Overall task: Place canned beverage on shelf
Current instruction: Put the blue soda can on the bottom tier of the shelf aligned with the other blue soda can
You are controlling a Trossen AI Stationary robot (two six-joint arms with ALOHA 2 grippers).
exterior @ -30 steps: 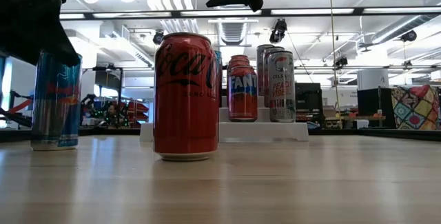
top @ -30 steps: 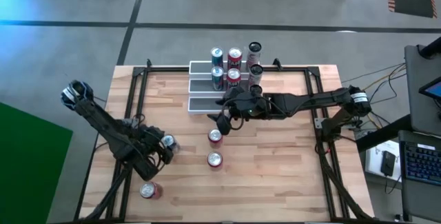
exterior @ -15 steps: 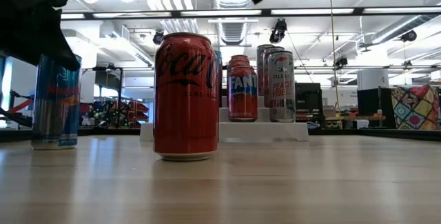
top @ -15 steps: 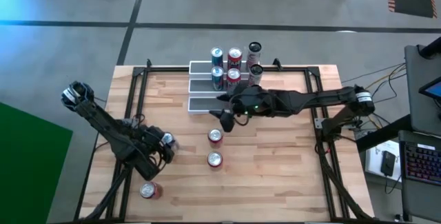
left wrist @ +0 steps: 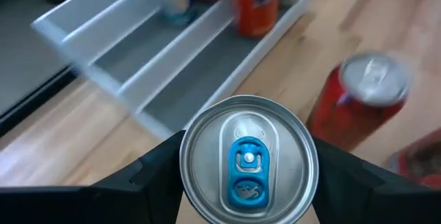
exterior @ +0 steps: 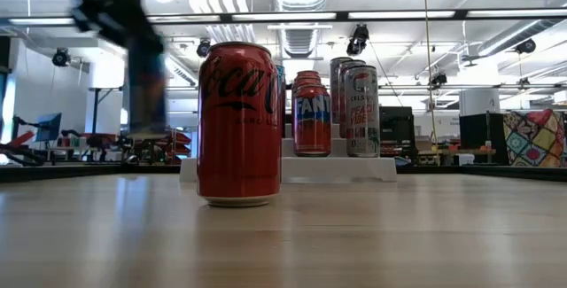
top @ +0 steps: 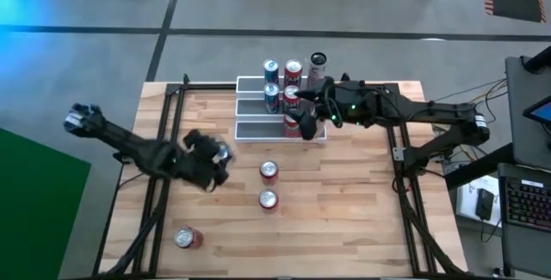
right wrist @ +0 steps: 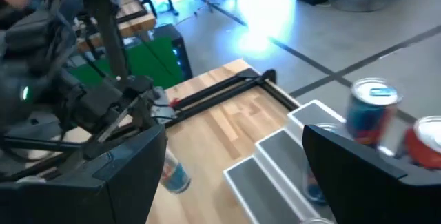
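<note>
At the table's far edge stands the small three-step shelf with white edges and grey treads [top: 277, 108], already bearing several upright cans: blue, red and silver ones on the upper steps and an orange-labelled can lower down. Over the bare wood nearer the left side, the left gripper [top: 211, 155] is closed around a slim blue-and-silver beverage can with a blue pull-tab [left wrist: 248, 158], lifted clear of the table, with the shelf's partly filled lower tread ahead of it in the left wrist view. Above the shelf's right part hangs the right gripper [top: 306, 123], fingers spread and empty. Three red cans [top: 269, 171] wait on the wooden tabletop [top: 362, 202]. Judged progress: well begun; the carried can and three others remain to be shelved.
</note>
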